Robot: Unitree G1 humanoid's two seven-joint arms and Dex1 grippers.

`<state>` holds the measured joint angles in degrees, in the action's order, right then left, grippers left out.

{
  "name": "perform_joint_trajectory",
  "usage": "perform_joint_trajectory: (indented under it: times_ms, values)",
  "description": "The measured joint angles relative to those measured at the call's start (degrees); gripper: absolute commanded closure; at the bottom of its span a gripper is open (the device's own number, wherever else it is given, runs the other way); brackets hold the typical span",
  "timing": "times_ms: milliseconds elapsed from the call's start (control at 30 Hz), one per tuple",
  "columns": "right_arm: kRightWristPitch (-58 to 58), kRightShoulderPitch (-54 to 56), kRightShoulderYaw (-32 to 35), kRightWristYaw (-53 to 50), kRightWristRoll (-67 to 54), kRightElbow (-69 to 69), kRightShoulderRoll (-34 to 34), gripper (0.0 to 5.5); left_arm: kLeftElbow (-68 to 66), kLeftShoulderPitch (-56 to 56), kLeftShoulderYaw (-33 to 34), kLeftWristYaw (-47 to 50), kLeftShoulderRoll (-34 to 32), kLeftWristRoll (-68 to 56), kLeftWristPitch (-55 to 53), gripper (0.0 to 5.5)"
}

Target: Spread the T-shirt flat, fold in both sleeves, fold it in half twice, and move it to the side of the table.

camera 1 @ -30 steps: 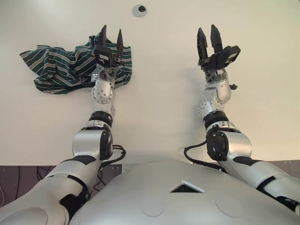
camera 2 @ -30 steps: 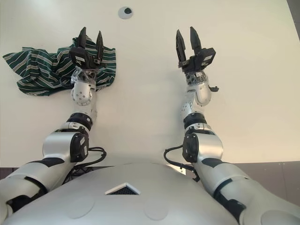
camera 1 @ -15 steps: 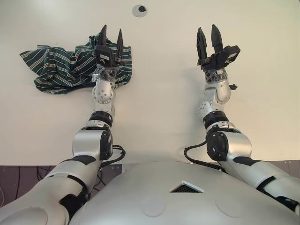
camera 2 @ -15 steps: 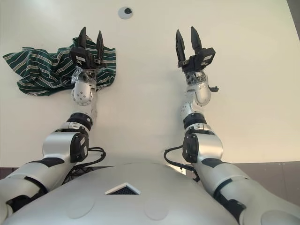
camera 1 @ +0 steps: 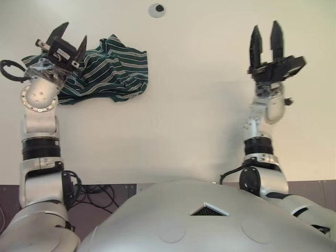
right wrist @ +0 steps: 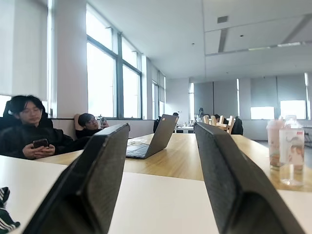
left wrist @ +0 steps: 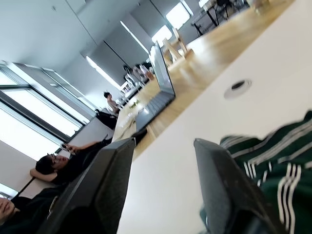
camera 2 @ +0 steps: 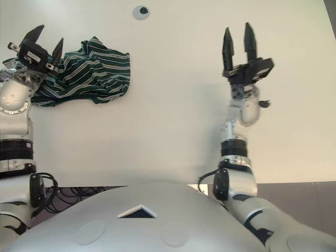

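The T-shirt (camera 1: pixel 107 71), dark green with white stripes, lies crumpled at the far left of the white table (camera 1: pixel 194 115); its edge also appears in the left wrist view (left wrist: pixel 278 156). My left gripper (camera 1: pixel 66 38) is raised over the shirt's left end, open, nothing between its fingers. My right gripper (camera 1: pixel 266 41) is held up over the bare right half of the table, open and empty, far from the shirt. A small bit of the shirt (right wrist: pixel 6 222) sits at the corner of the right wrist view.
A round grey cable grommet (camera 1: pixel 156 10) is set into the table beyond the shirt. The table's near edge (camera 1: pixel 157 181) runs just ahead of my torso. Beyond the table stand other desks with a laptop (right wrist: pixel 158 136) and a bottle (right wrist: pixel 291 156).
Both arms have lifted and swung outward. The left gripper went from the shirt's right part to above its left end; the right gripper rose and shifted right. The shirt's right side now lies uncovered.
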<state>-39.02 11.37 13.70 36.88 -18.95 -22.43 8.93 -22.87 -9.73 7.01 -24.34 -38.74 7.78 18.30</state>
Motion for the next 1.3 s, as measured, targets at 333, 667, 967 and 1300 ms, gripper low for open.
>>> perform_joint_trajectory:
  times_ms: [333,667,967,1300]
  values:
    - [12.4,-4.9,-2.6,-4.6,1.4,18.1,7.4,3.08,-5.6,1.7,-10.0,-4.6,-4.6,7.8,-3.0,3.28]
    - [14.7,-5.6,-3.1,-4.7,1.2,19.1,7.8,3.08,27.6,14.9,-18.3,-17.8,0.4,-4.4,-15.4,3.28]
    - [17.3,-5.9,-5.4,-3.0,2.1,19.7,9.7,3.08,36.4,15.6,-8.2,-11.2,4.5,-12.0,-20.1,3.28]
    - [13.7,-13.0,-21.4,4.9,18.8,18.2,14.3,3.08,33.1,18.9,-0.7,-16.0,2.3,-15.9,-9.8,3.28]
